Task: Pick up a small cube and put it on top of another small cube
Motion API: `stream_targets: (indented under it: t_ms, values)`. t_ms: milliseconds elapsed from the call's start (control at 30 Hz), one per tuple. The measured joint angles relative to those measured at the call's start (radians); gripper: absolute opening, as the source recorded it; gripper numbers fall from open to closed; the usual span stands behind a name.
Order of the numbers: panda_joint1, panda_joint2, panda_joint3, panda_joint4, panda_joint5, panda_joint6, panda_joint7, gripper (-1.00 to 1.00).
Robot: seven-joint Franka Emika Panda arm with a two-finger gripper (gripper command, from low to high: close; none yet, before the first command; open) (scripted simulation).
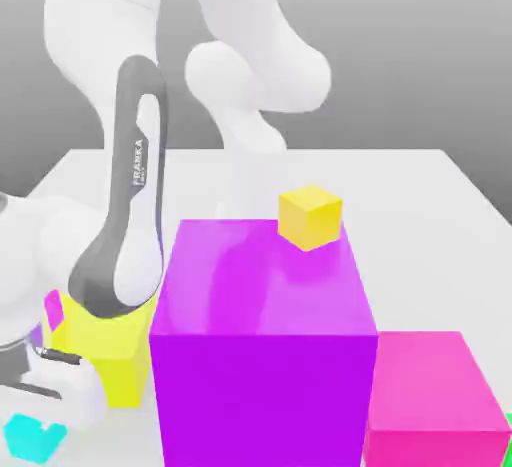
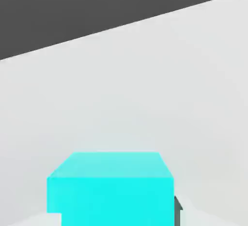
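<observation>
The small cyan cube (image 1: 28,439) sits low at the exterior view's left, under my white hand. In the hand view the cyan cube (image 2: 110,191) lies right between my fingers, and a dark fingertip (image 2: 178,208) presses flush against its side. My gripper (image 1: 40,420) is shut on this cube. The small yellow-orange cube (image 1: 310,217) stands alone on top of the big purple block, near its back edge. My arm's grey link (image 1: 130,225) hangs between the two cubes.
A big purple block (image 1: 262,340) fills the middle. A magenta block (image 1: 432,400) stands to its right in the exterior view. A large yellow block (image 1: 105,350) and a small magenta cube (image 1: 52,307) sit by my hand. A green sliver (image 1: 508,437) shows at the right edge.
</observation>
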Motion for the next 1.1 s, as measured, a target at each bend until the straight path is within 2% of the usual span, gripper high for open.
stream_targets:
  t_ms: [100, 167, 367, 567, 667, 800, 1100]
  values:
    - [0.016, -0.097, -0.022, -0.022, -0.029, -0.075, 0.02, -1.0]
    - [0.033, -0.119, -0.026, -0.011, -0.09, -0.117, -0.028, -1.0]
    - [0.121, -0.164, -0.024, 0.046, -0.356, -0.254, -0.238, -1.0]
    - [0.242, -0.285, -0.001, 0.083, -0.656, -0.455, -0.393, -1.0]
    - [0.28, -0.386, 0.028, 0.046, -0.662, -0.526, -0.325, -1.0]
    - [0.341, -0.527, 0.059, -0.02, -0.614, -0.599, -0.207, -1.0]
    - [0.415, -0.851, 0.134, -0.178, -0.417, -0.724, 0.017, -1.0]
